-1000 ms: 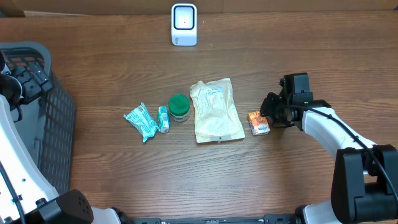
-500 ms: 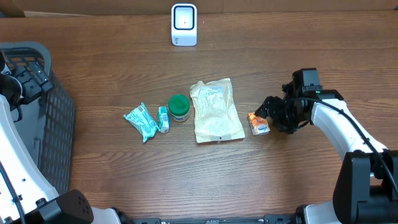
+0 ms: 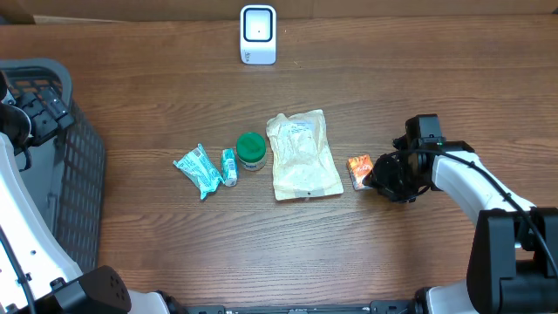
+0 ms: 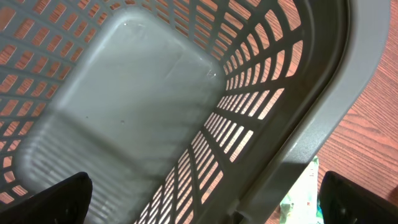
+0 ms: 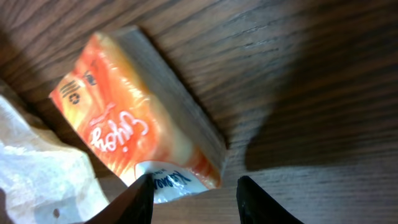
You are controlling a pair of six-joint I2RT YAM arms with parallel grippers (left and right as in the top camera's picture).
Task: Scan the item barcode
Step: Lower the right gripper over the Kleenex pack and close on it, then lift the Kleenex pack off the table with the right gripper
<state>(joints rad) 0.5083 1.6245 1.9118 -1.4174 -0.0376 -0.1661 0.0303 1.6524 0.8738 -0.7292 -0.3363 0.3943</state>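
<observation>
Right gripper (image 5: pixel 194 198), jaws apart and empty, straddles a corner of the orange packet (image 5: pixel 137 124) lying flat on the table (image 3: pixel 436 87). A good grasp probably needs the jaws centred across its narrow sides. Left gripper (image 4: pixel 205 202), jaws wide, hangs over a basket (image 4: pixel 311 124). The scanner (image 3: pixel 258 35) stands far back.

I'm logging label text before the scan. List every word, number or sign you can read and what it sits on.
Only one word can be quoted with certainty.
Orange packet: a recycling sign near one corner; script wording, upside down in the right wrist view, reading 'Enjoy'.
Cream pouch: white label, print too small to read.
Teal wrapper: markings too small to read.
</observation>
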